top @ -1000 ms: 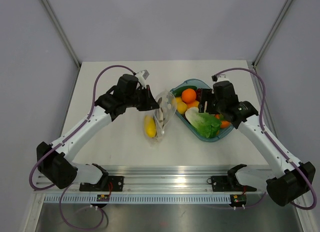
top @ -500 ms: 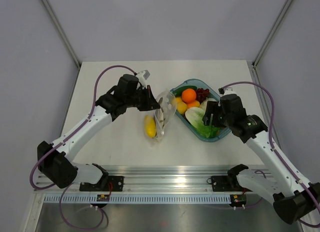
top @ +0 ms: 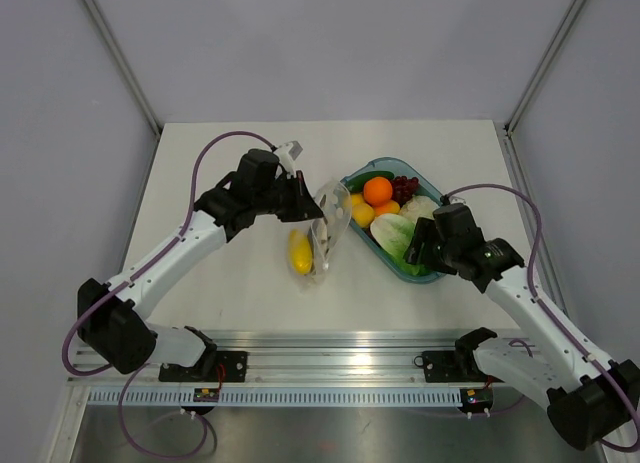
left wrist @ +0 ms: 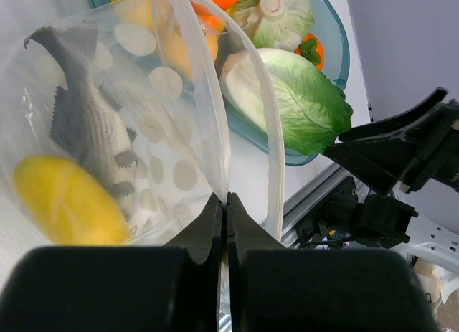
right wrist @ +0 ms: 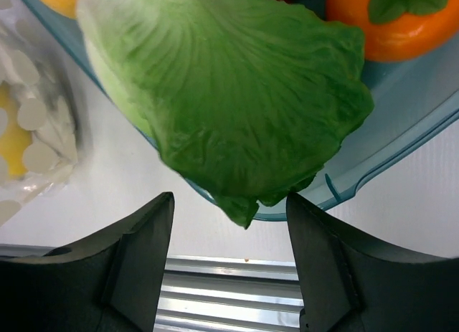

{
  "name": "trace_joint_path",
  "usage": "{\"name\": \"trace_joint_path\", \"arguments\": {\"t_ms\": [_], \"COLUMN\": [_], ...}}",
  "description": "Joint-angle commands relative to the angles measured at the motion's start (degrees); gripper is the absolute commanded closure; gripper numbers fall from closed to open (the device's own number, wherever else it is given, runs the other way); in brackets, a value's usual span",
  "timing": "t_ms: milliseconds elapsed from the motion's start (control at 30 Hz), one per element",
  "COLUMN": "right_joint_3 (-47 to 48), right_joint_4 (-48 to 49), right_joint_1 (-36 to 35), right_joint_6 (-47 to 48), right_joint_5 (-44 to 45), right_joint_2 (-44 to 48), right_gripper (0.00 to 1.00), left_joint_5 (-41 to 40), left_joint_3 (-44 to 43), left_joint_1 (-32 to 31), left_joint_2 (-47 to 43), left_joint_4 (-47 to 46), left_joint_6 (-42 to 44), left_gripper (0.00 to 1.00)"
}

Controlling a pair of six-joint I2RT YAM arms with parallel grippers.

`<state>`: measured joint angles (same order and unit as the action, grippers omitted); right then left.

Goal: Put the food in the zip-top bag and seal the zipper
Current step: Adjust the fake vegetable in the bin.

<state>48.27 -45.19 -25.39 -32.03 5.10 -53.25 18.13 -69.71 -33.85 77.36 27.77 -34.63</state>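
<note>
The clear zip-top bag (top: 328,228) stands open between the arms, with a yellow lemon (top: 299,251) and a grey fish piece (left wrist: 86,124) inside. My left gripper (left wrist: 225,197) is shut on one lip of the bag's mouth and holds it up; the whitish zipper strip (left wrist: 272,153) curves beside it. My right gripper (right wrist: 229,203) is open and empty, just off the near tip of the green lettuce (right wrist: 229,95), which overhangs the tray's rim. In the top view the lettuce (top: 398,235) lies at the tray's near left with the right gripper (top: 415,245) at it.
The teal oval tray (top: 395,165) holds oranges (top: 377,190), dark red grapes (top: 405,187), a cucumber (top: 365,179) and a pale lettuce head (left wrist: 276,13). An orange fruit with green leaves (right wrist: 401,16) lies behind the lettuce. The metal rail (top: 330,368) runs along the near edge.
My right arm has drawn back toward the near edge, from over the tray's middle to the lettuce's near tip. The left gripper and bag have stayed put.
</note>
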Motion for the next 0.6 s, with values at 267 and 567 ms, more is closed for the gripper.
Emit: {"name": "trace_joint_path", "arguments": {"t_ms": [267,567], "right_joint_3": [-7.9,-9.6], "right_joint_4": [8.2,16.9], "right_joint_1": [-0.2,-0.2], "right_joint_6": [-5.8,-2.9], "right_joint_5": [6.6,8.2], "right_joint_2": [3.3,2.9], "right_gripper": [0.28,0.56], "left_joint_5": [2.2,2.3], "left_joint_3": [0.0,0.0], "left_joint_1": [-0.2,-0.2], "left_joint_2": [0.5,0.6], "left_joint_4": [-3.1,-3.3], "left_joint_6": [-0.4,-0.5], "left_gripper": [1.0,1.0]}}
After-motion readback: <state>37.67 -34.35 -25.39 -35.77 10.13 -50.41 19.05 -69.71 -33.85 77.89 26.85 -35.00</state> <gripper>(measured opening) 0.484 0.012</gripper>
